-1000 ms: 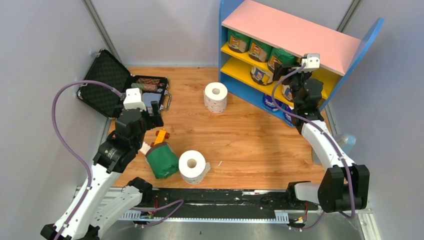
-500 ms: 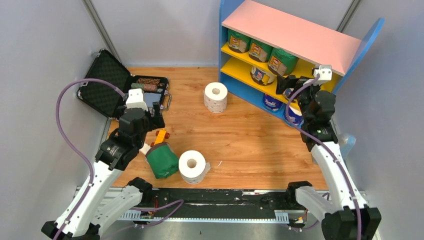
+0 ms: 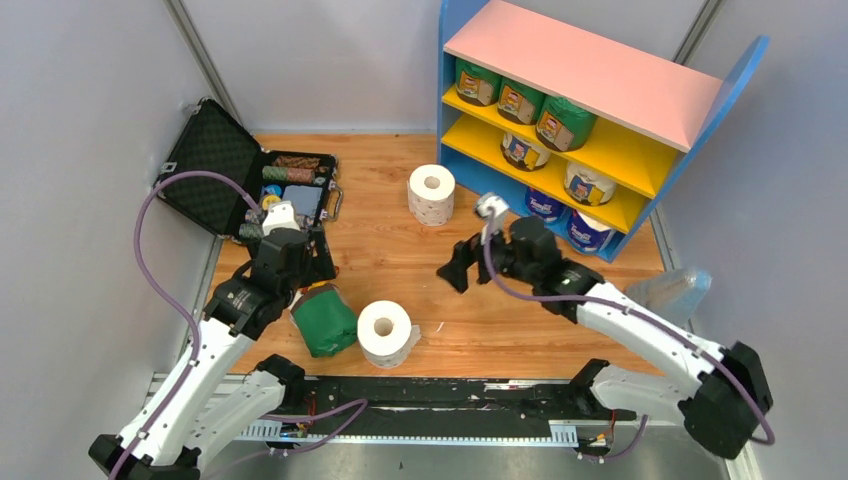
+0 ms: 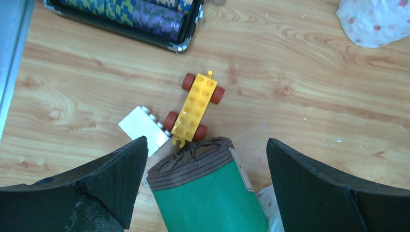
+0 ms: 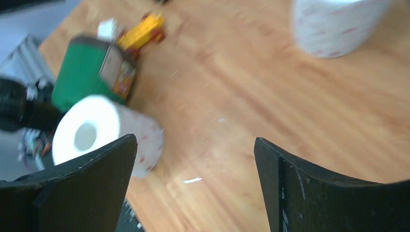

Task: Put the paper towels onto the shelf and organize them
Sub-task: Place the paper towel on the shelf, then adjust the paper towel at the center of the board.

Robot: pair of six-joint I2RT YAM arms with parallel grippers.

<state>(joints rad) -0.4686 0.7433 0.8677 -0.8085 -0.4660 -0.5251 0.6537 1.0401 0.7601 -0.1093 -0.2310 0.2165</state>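
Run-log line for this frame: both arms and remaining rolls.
left gripper: open, over lying green roll | right gripper: open, empty, above table | loose: near white roll, far white roll | shelf: partly stocked

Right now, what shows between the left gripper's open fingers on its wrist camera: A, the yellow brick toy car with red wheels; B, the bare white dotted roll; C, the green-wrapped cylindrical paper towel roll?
C: the green-wrapped roll fills the gap between the spread fingers of the left gripper, while the toy car lies beyond its end.
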